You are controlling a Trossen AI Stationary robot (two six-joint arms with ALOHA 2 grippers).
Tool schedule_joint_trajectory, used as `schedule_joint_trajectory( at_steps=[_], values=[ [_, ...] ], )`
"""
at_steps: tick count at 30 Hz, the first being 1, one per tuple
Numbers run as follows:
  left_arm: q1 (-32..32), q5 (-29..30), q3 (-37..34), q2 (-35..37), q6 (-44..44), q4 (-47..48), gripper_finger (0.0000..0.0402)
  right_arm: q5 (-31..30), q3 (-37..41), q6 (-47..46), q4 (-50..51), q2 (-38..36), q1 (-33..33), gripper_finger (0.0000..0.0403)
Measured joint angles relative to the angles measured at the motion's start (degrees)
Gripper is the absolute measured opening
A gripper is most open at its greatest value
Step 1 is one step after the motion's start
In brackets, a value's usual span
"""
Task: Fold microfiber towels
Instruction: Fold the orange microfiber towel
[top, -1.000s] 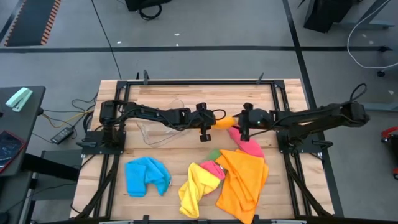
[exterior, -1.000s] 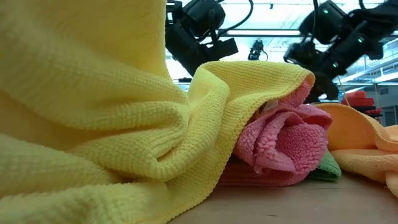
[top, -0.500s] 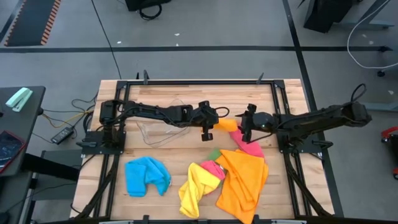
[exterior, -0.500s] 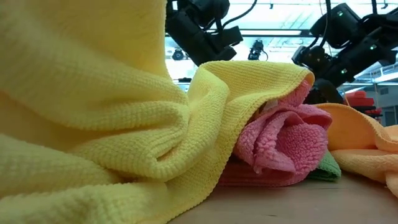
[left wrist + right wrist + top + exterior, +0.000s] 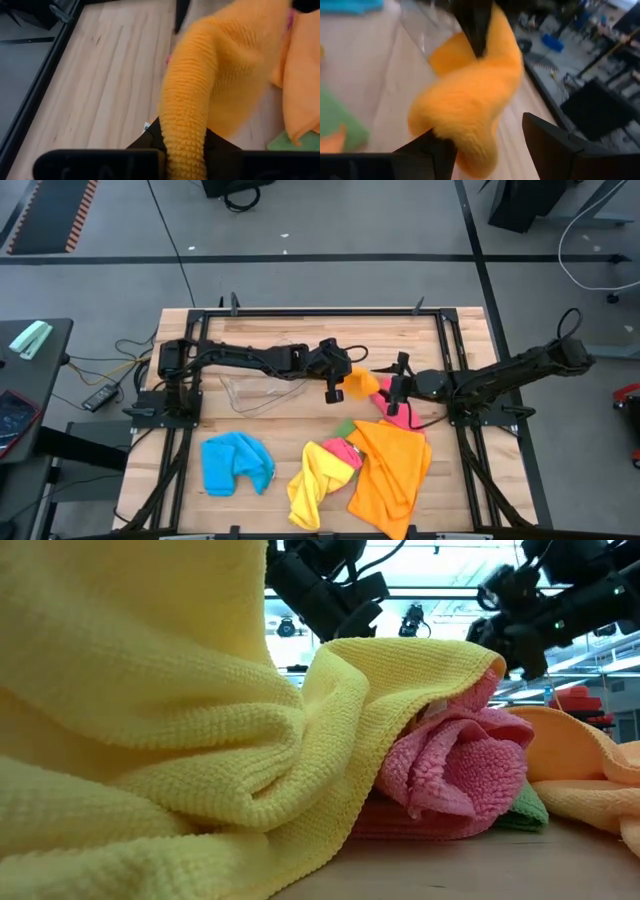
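Over the middle of the wooden table (image 5: 260, 445), the left tool (image 5: 338, 385) is pinching a small orange towel (image 5: 359, 382) and holding it up off the surface; its two dark fingers (image 5: 150, 140) are clamped tight on a fold of the cloth, which is bunching out ahead of them. Facing it from the other side, the right tool (image 5: 392, 390) is standing with its fingers spread wide, the free end of that same orange towel lying between them. Whether those fingers (image 5: 547, 142) are actually touching the cloth is hard to say from here.

Behind the left arm a clear plastic tub (image 5: 262, 385) is sitting on the table. Nearer the front edge, a blue towel (image 5: 236, 463) is lying crumpled by itself on the left. To the right of it a heap is piling together: a yellow towel (image 5: 313, 485), a pink towel (image 5: 343, 452) partly tucked under the yellow one, a bit of a green towel (image 5: 345, 428), and a large orange towel (image 5: 392, 468) draped over the right side. Another pink towel (image 5: 405, 418) is peeking out just beneath the right tool.
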State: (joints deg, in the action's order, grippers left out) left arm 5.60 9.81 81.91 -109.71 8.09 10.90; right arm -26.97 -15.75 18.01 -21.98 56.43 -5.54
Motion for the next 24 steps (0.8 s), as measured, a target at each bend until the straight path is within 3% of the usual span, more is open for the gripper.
schedule_joint_trajectory(
  at_steps=[7, 16, 24],
  values=[
    [0.2, -0.3, 0.0, 0.0, -1.2, 1.1, 0.0058, 0.3, -0.1, -0.5, -2.5, -0.1, 0.3, 0.0201],
    [-2.1, -1.2, 0.0, 0.0, -1.0, 1.5, 0.0112, 13.2, -0.1, -8.5, -2.4, 0.1, 3.9, 0.0022],
    [-4.0, -1.3, -1.1, -0.9, -3.4, 6.3, 0.0149, 20.3, -0.1, -15.2, 7.2, 0.7, 9.7, 0.0013]
  ],
)
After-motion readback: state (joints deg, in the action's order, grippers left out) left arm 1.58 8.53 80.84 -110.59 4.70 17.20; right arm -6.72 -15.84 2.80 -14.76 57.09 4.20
